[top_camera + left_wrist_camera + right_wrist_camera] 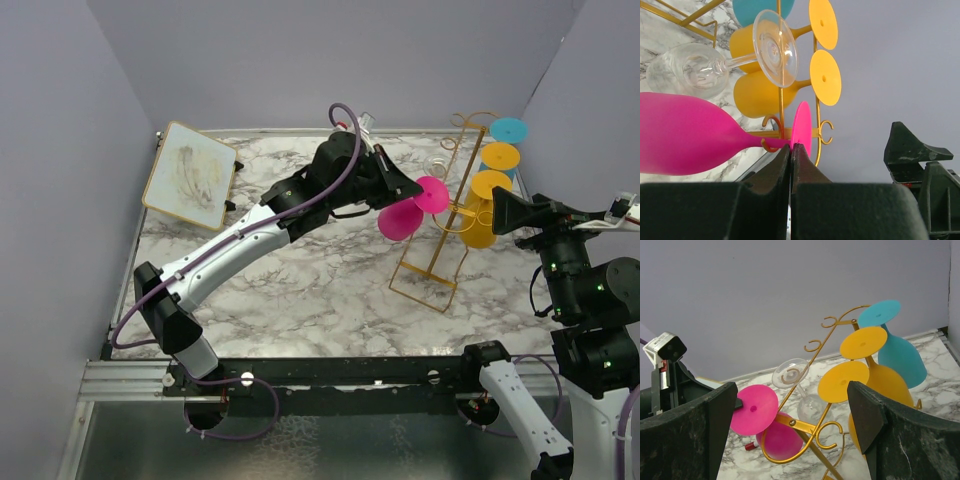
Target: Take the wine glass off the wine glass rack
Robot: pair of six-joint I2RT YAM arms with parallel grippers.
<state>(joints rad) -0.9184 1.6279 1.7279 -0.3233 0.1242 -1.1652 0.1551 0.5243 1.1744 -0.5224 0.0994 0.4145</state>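
Clamping the left gripper [791,150] fully shut on the thin foot of the matte pink wine glass [685,135], left of the wine glass rack [792,423], probably for sliding its flat foot out of the curled gold-wire hook. Leaving a clear glass [690,75], two yellow glasses [760,92] and a teal glass [900,357] hanging upside down on the rack. Holding the right gripper [792,390] wide open and empty, right of the rack.

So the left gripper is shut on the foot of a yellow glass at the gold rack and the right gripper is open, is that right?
Not quite: the left wrist view shows the left gripper shut on the foot of the pink glass, not a yellow one, at the gold rack. The right gripper is open, as you said.
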